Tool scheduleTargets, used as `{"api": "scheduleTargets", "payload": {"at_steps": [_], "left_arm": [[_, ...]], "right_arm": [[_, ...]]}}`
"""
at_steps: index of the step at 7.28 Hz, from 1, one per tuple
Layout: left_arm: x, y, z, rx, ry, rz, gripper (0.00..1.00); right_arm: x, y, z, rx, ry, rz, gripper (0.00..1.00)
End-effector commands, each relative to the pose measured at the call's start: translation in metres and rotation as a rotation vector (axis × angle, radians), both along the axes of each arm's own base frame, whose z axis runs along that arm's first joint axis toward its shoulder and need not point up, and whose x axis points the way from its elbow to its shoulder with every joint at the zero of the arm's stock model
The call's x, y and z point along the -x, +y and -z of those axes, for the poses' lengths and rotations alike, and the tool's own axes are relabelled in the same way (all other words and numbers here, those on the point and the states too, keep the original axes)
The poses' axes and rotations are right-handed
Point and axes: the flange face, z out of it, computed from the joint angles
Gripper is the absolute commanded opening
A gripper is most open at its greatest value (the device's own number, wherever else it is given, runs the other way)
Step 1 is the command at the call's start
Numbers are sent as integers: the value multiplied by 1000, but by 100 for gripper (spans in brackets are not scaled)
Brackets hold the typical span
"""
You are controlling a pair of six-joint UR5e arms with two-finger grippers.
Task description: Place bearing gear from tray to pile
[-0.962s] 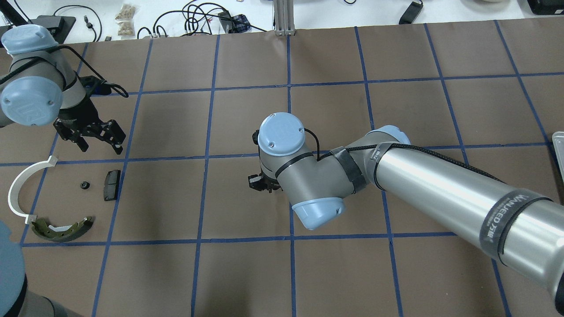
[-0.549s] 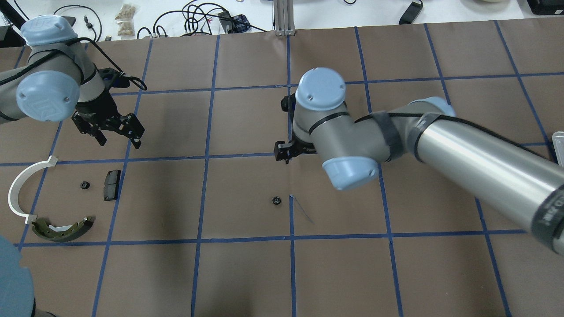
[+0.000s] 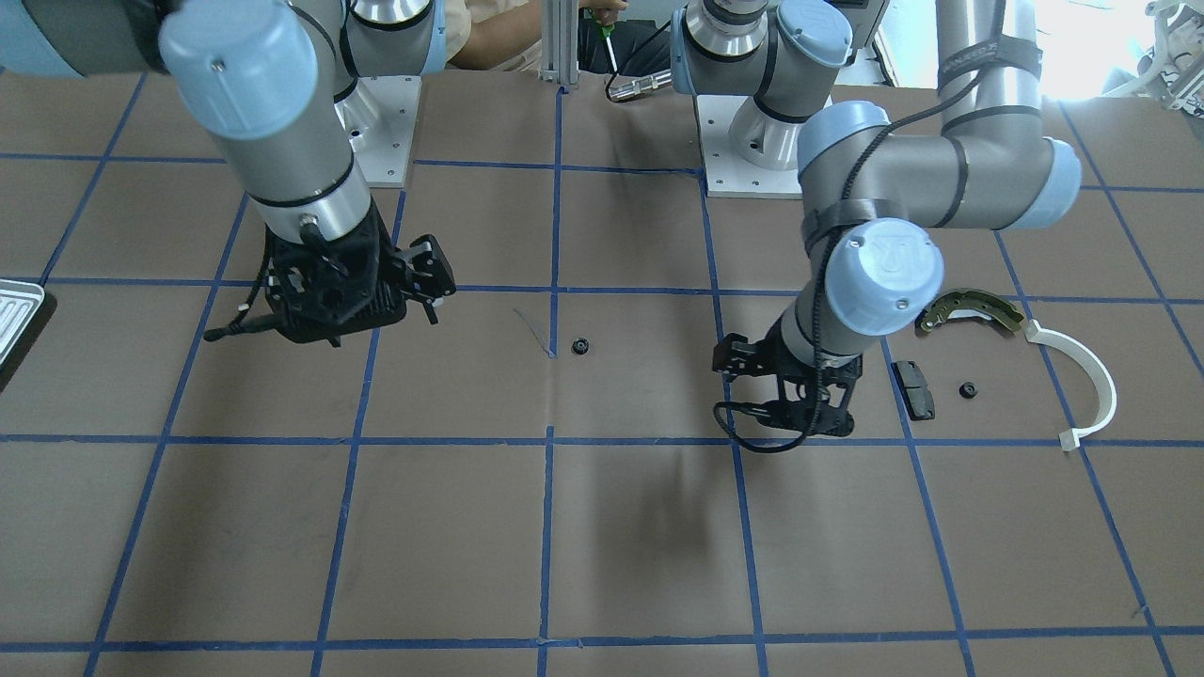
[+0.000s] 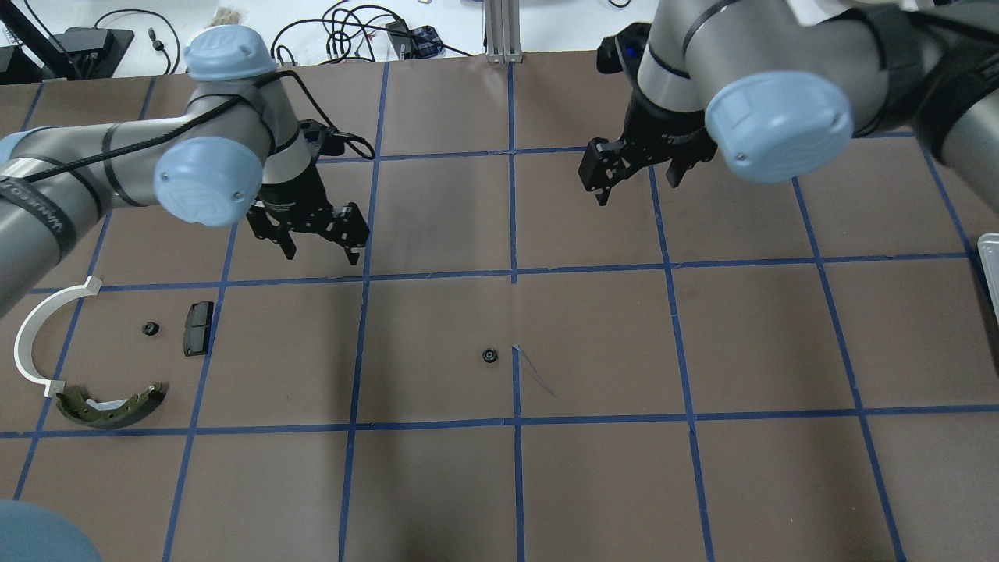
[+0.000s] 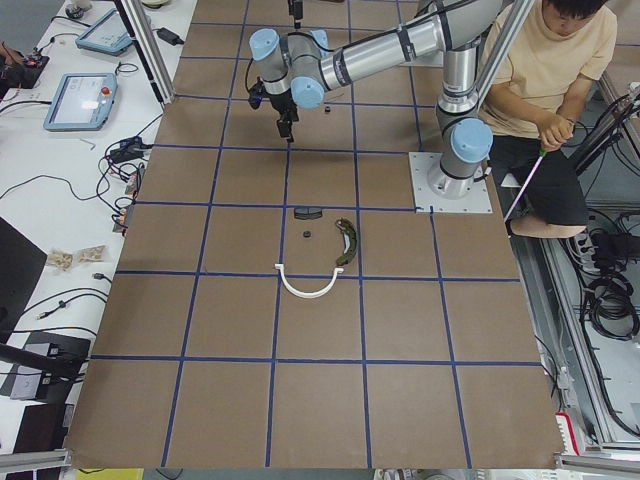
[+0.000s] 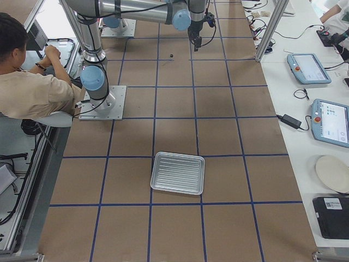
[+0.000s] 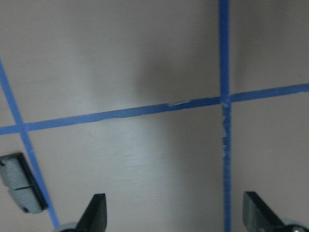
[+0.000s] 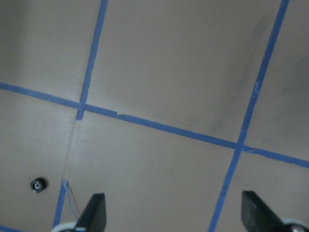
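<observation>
A small black bearing gear [image 4: 489, 356] lies alone on the brown paper near the table's centre; it also shows in the front view [image 3: 580, 346] and the right wrist view [image 8: 37, 184]. My right gripper [image 4: 636, 178] is open and empty, high and well behind the gear. My left gripper [image 4: 321, 248] is open and empty, between the gear and the pile. The pile holds an olive brake shoe [image 4: 109, 410], a white half-ring [image 4: 27, 343], a black pad [image 4: 197, 328] and a second small gear [image 4: 150, 328]. The tray [image 6: 154, 173] is empty.
The tray's edge [image 4: 990, 265] shows at the overhead view's far right. Blue tape lines grid the paper. Cables and devices lie beyond the table's back edge. A person [image 5: 545, 60] sits beside the robot's base.
My right gripper let go of the gear at the table's centre, then rose and moved back and right. My left arm has swung right, away from the pile and nearer the centre.
</observation>
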Motion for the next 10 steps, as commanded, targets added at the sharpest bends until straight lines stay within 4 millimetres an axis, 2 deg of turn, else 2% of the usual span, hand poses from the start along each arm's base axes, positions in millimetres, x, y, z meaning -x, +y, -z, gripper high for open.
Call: {"api": "scheduleTargets", "payload": {"at_steps": [1, 2, 3, 4, 5, 6, 8, 10], "left_arm": [[83, 24, 18, 14, 15, -46, 100], [118, 43, 36, 38, 7, -60, 100], [135, 60, 60, 67, 20, -93, 100], [142, 76, 81, 65, 66, -111, 100], [150, 96, 96, 44, 91, -101, 100], [158, 102, 99, 60, 99, -109, 100], [169, 113, 109, 43, 81, -96, 100], [169, 113, 112, 37, 80, -98, 86]], "right_arm": [[15, 39, -92, 90, -16, 12, 100], [21, 47, -88, 81, -21, 47, 100], [42, 37, -90, 127, -20, 104, 100], [82, 27, -82, 102, -16, 184, 100], [96, 31, -74, 88, -12, 216, 100], [94, 41, -67, 69, -6, 238, 100], [94, 46, -66, 72, 11, 254, 100], [91, 44, -72, 70, -2, 313, 100]]}}
